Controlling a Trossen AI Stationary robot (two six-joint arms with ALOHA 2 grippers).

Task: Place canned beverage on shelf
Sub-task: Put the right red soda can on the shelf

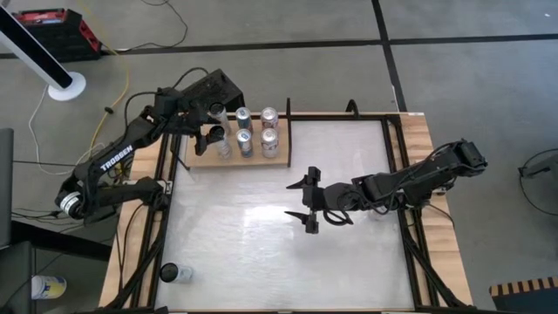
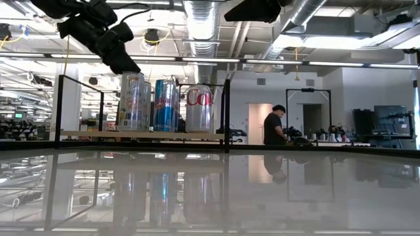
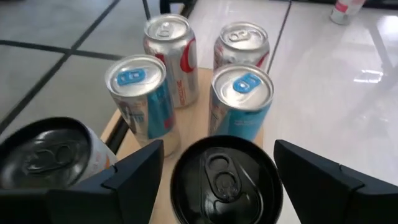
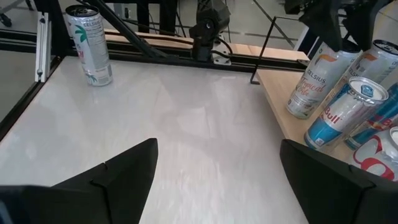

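The shelf [image 1: 261, 160], a wood panel with black rails, sits at the table's far left and carries several cans standing upright. Two are red and silver, two are blue, and two are white and orange. My left gripper [image 3: 219, 149] is open above the shelf's left end. Its fingers stand on either side of a black-topped can [image 3: 225, 180] that rests on the shelf, with a narrow gap on each side. My right gripper [image 1: 305, 202] hangs open over the middle of the table with nothing between its fingers.
A white and green can [image 4: 90, 43] stands alone on the table near its front left corner [image 1: 174, 273]. The white tabletop [image 1: 261, 244] between it and the shelf is bare. A person [image 2: 273, 126] stands in the room far behind the table.
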